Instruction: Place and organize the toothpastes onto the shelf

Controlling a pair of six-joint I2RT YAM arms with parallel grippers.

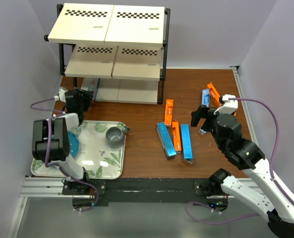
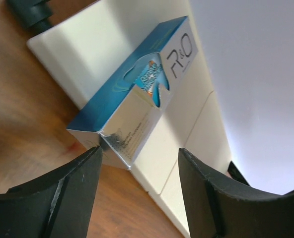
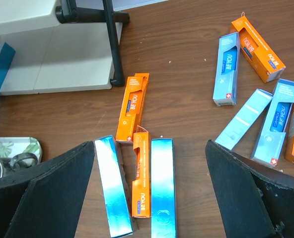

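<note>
The shelf (image 1: 112, 29) stands at the back left. A shiny dark blue toothpaste box (image 2: 137, 94) lies on its bottom cream board (image 2: 186, 129), its near end at the board's edge. My left gripper (image 2: 139, 158) is open just in front of that end, holding nothing; it also shows in the top view (image 1: 81, 100). My right gripper (image 1: 201, 118) is open and empty above the table. Under it (image 3: 150, 145) lie two shiny blue boxes (image 3: 112, 188) (image 3: 163, 188) and two orange boxes (image 3: 141, 178) (image 3: 133, 106). Several light blue (image 3: 225, 67) and orange (image 3: 256, 47) boxes lie to the right.
A leaf-patterned tray (image 1: 95, 161) at the front left holds a grey cup (image 1: 114, 135) and a blue plate (image 1: 73, 144). The shelf's black front leg (image 3: 112, 44) stands left of the middle boxes. Walls close in on both sides.
</note>
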